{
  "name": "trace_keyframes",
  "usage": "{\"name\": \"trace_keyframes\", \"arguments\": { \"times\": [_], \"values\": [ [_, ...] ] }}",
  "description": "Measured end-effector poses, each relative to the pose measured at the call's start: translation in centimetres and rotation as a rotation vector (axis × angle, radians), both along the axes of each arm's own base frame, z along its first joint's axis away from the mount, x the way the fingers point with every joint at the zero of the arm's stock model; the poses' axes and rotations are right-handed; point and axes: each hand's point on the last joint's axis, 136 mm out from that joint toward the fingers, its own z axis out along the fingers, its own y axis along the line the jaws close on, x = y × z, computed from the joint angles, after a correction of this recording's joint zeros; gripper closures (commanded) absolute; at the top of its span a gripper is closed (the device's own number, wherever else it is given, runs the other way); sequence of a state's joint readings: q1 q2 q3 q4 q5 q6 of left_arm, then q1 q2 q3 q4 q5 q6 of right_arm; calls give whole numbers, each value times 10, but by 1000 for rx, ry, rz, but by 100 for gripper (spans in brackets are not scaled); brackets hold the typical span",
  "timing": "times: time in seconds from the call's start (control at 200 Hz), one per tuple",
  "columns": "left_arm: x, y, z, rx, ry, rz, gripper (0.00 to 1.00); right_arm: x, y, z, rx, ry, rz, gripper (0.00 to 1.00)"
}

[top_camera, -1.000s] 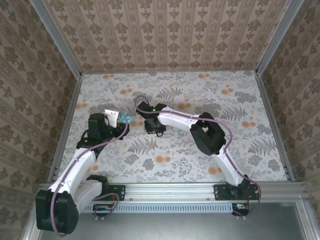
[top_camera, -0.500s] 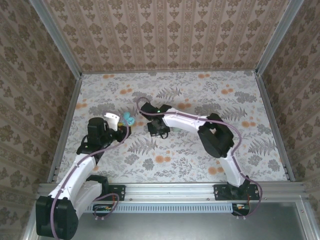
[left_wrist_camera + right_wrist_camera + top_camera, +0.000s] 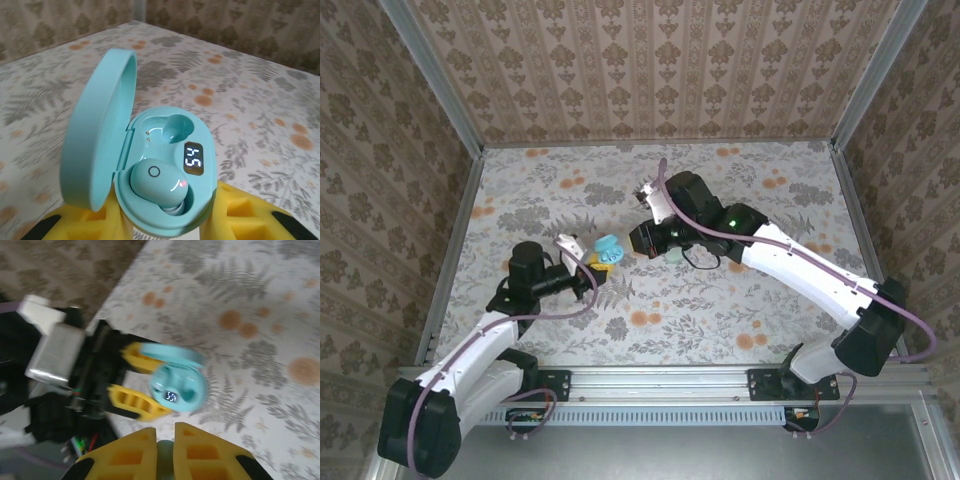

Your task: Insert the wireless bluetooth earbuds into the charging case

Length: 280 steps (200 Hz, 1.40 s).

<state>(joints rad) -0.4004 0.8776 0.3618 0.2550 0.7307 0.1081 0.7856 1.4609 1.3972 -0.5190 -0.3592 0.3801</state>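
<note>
Pale teal plastic is showing plainly in the left wrist view: the charging case [image 3: 165, 152] is standing with its lid [image 3: 97, 130] swung open. It is being pinched at its lower end between the yellow fingers of the left hand [image 3: 167, 222], which is closed narrowly on it and appears to be holding it up off the tabletop [image 3: 740, 310]. One earbud [image 3: 157, 181] is already sitting in the nearer socket, while the farther socket [image 3: 172, 131] is lying empty, so the task is looking about half done. The right hand [image 3: 165, 440] is hovering near the case but apart from it. Its fingers are drawn almost together on a small pale piece, probably the second earbud [image 3: 165, 451], though too little of it is showing to be sure. What is remaining, by this reading, is bringing that piece over the empty socket, seating it, and perhaps closing the lid. For room, the two hands are meeting near the middle of the tabletop, well away from the side rail [image 3: 451, 255] and the patterned back wall [image 3: 650, 70], so open space is lying all round them. The tight spot is the case itself: the raised lid is standing along one side of the sockets and the left fingers are flanking the base, so the approach is looking freest from above and from the side away from the lid.
</note>
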Motion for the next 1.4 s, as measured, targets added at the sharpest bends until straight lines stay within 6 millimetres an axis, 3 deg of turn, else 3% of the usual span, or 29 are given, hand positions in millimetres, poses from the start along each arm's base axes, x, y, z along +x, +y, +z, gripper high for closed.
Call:
{"name": "trace_keyframes", "arguments": {
  "times": [0.23,0.45,0.68,1.4],
  "values": [
    [-6,-14,21,3,-71,-100,100,-23,13,-9,4,-7,199,93],
    [-17,-16,19,11,-64,-155,100,-33,13,-23,-35,-14,298,94],
    [-25,-17,21,8,-55,-196,100,-30,18,-16,-37,-65,340,93],
    [-31,-18,23,0,-25,-224,100,-23,22,-29,-56,-122,372,93]
  ]
}}
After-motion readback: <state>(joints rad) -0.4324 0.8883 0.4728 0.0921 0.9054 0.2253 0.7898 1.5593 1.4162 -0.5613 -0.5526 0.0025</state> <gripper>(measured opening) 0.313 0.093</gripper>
